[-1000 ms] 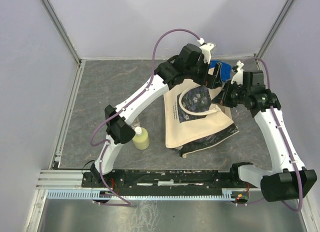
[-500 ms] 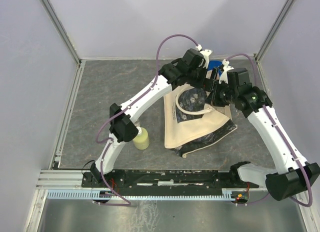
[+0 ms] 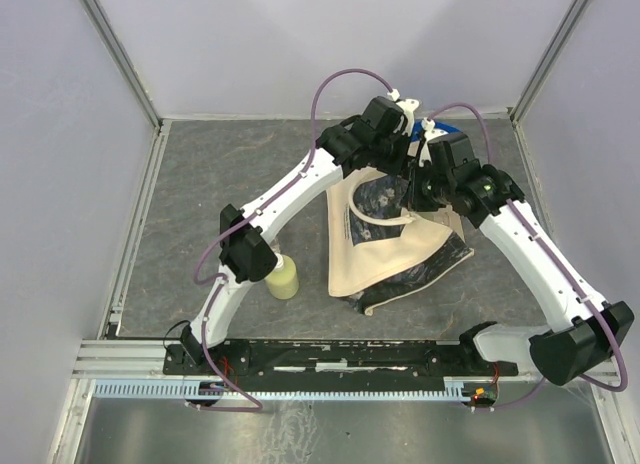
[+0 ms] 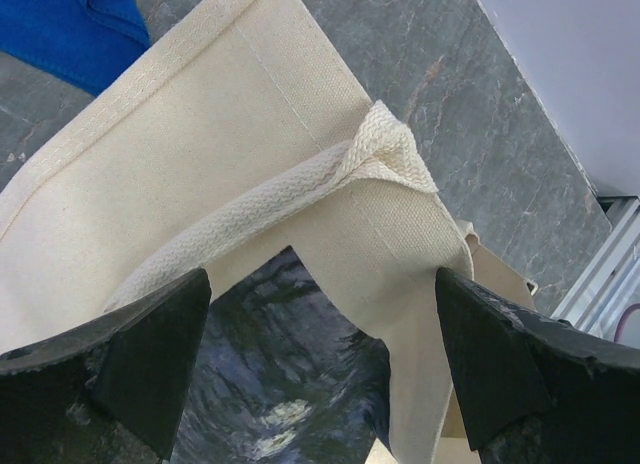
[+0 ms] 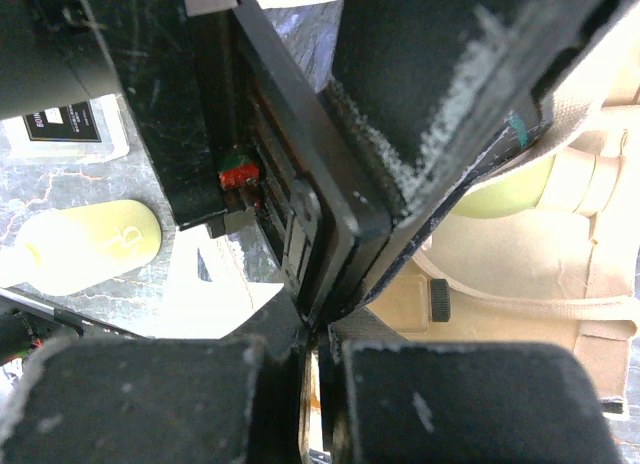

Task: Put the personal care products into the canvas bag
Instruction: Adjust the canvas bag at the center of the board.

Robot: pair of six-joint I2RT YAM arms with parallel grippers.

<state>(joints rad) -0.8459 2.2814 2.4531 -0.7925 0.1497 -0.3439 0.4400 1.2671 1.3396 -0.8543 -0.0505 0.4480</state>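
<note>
Opening the canvas bag point(image 3: 385, 262), you are straddling its strap handle point(image 4: 380, 154) with the left gripper point(image 4: 320, 294) spread wide (right gripper point(image 5: 318, 389) looks pinched together) — be lowering slowly, arms crowding.

Top view looking down, wrist views close, all share canvas bag point(image 3: 385, 259)

The left arm point(image 3: 290, 189) stretches diagonally forward, and the left gripper point(image 4: 320, 284) points down with its jaws spread wide. The right arm point(image 3: 540, 254) bends inward, bringing the right gripper point(image 5: 315, 384) close beside it, jaws pressed almost together.
</note>
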